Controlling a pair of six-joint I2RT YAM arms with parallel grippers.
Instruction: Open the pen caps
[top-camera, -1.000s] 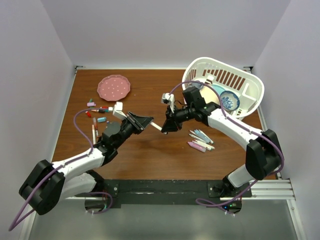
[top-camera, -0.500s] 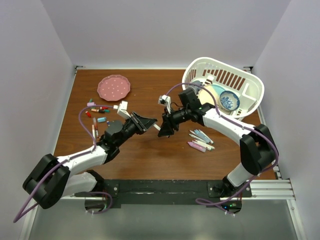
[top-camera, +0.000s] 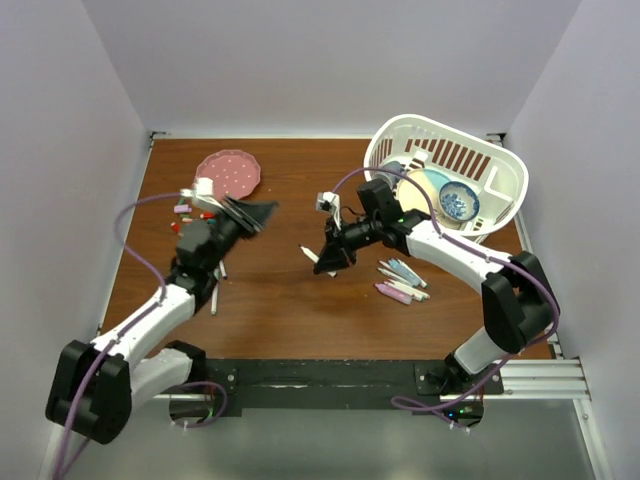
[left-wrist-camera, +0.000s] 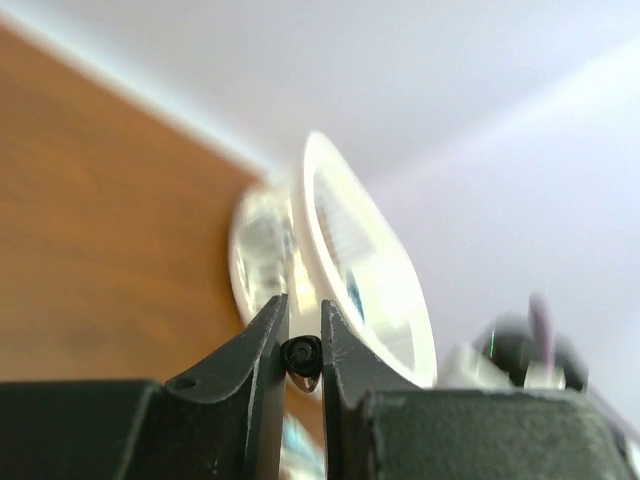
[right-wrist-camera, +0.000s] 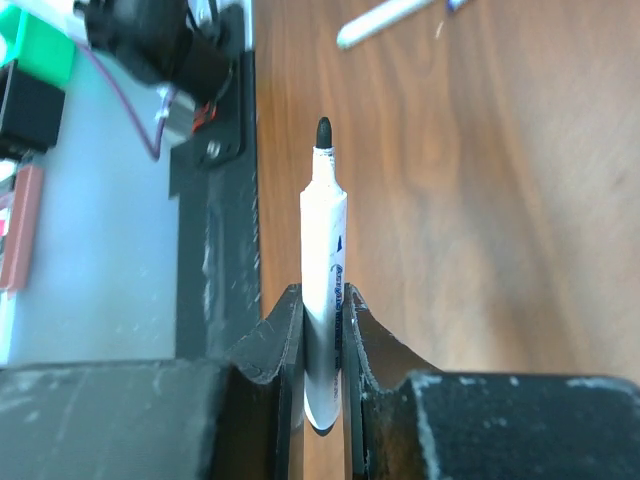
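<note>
The left claw (left-wrist-camera: 303, 318) is pinched almost shut on a small black cap (left-wrist-camera: 301, 357). The cap sits between the 2 fingers just behind their tips, its round end toward the camera. From above, this claw (top-camera: 250, 213) hangs over the left half of the tabletop (top-camera: 290, 310), toward the far edge and just beside a pink plate (top-camera: 228, 173). A few loose caps (top-camera: 183, 209) - red and pink among them - lie near the left edge, partly hidden by the arm.

The right claw (right-wrist-camera: 322, 300) is clamped tight on the barrel of a white marker (right-wrist-camera: 323, 250), whose bare black tip points away from the claw. From above, this claw (top-camera: 328, 262) is near the middle of the tabletop, well apart from the left one, with the marker (top-camera: 308, 252) pointing left.

A small bunch of pens (top-camera: 400, 280) lies toward the right edge, near the white basket (top-camera: 500, 160) in the far right corner - a blue-patterned bowl (top-camera: 460, 200) rests inside it.
</note>
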